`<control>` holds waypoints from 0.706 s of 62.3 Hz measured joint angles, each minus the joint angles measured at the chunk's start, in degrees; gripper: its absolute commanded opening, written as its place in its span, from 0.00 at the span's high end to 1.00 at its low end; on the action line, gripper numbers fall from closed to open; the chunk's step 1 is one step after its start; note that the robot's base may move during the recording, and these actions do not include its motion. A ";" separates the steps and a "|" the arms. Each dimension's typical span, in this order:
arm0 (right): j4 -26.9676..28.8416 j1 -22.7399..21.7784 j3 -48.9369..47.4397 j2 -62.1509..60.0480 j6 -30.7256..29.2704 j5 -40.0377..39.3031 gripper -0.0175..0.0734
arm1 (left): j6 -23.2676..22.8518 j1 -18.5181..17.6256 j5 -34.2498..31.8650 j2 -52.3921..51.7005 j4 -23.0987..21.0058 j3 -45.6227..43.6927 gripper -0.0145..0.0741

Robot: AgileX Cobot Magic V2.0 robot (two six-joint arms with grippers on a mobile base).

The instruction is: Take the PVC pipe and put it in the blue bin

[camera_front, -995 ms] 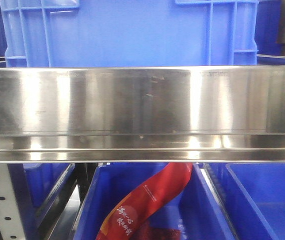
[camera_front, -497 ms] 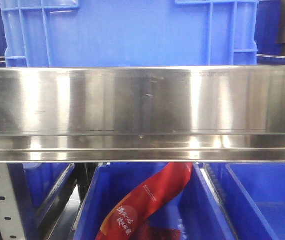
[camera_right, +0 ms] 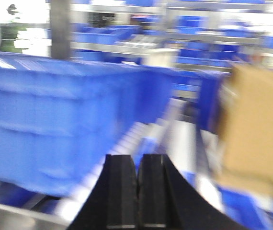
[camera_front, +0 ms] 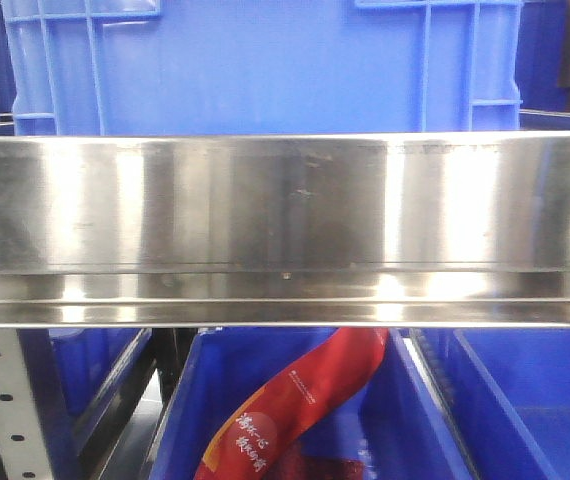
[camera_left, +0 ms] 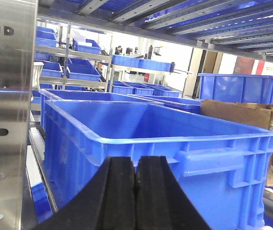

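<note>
No PVC pipe shows in any view. A large blue bin [camera_left: 175, 139] stands on the shelf right ahead of my left gripper [camera_left: 136, 165], whose black jaws are shut with nothing between them. In the front view the same kind of blue bin [camera_front: 265, 65] sits above a steel shelf rail [camera_front: 285, 230]. My right gripper [camera_right: 137, 163] is also shut and empty; its view is blurred by motion, with a blue bin [camera_right: 55, 115] to its left.
Below the rail are more blue bins [camera_front: 265, 420], one holding a red packet [camera_front: 295, 400]. A cardboard box [camera_left: 244, 115] stands right of the bin, also seen as a cardboard box [camera_right: 254, 124] in the right wrist view. A steel upright [camera_left: 7, 110] is at the left.
The front view has shifted very slightly; the bin and rail sit a few pixels to the right. Nothing has been taken hold of or let go.
</note>
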 measured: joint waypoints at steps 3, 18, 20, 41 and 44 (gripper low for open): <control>1.06 -1.93 2.36 -0.74 0.00 -0.72 0.99 | 0.00 0.00 -0.31 0.00 0.00 0.00 0.96; 7.17 -10.94 15.12 -1.23 -3.36 -13.89 0.99 | 0.00 0.00 0.00 0.00 0.00 0.00 0.96; 7.64 -11.64 15.98 -1.23 -3.48 -14.99 0.99 | 0.00 0.00 0.00 0.00 0.00 0.00 0.96; 9.47 -12.90 16.74 -1.23 -3.90 -17.19 0.99 | 0.00 0.00 0.00 0.00 0.00 0.00 0.96; 9.47 -12.90 16.74 -1.23 -3.90 -17.18 0.99 | 0.00 0.00 0.00 0.00 0.00 0.00 0.96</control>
